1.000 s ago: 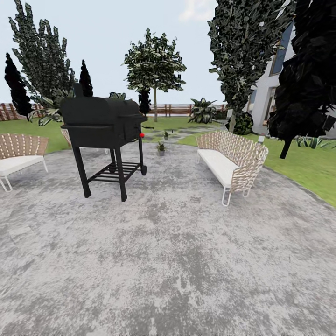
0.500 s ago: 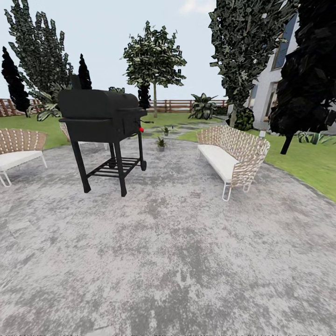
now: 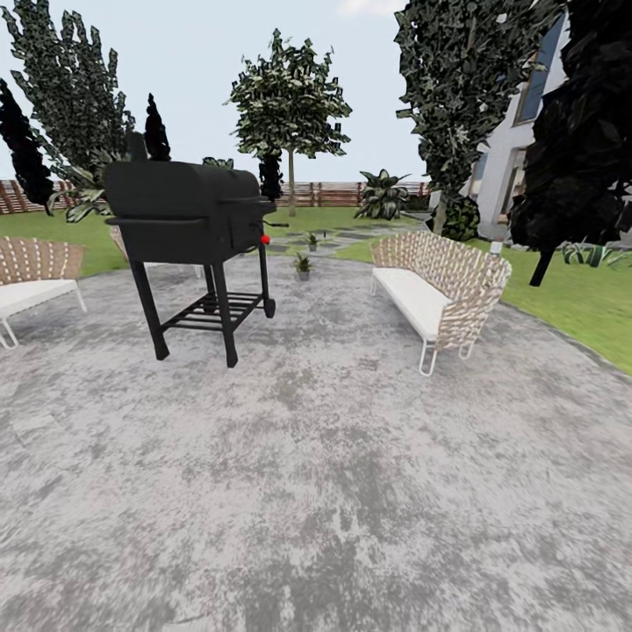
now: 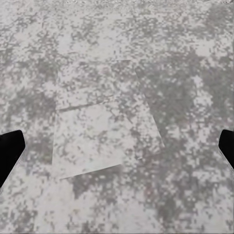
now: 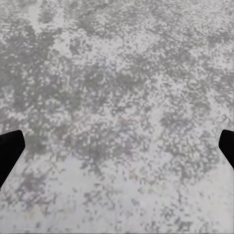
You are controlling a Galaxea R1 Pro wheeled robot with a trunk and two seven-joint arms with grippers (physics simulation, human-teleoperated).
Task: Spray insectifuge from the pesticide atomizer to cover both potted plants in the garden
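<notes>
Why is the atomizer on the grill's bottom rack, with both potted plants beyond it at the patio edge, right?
Not on the bottom rack. In the head view no pesticide atomizer can be made out on the grill; the red spot is a knob of the grill itself. The potted plants do stand beyond the grill, one at the patio edge.

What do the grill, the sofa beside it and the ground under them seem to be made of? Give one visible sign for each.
Grill: likely metal, matt black, thin straight legs.
Sofa: apparently woven wicker, pale lattice back, white tubular legs, white cushion.
Patio: looks like stone or concrete, mottled grey.
</notes>
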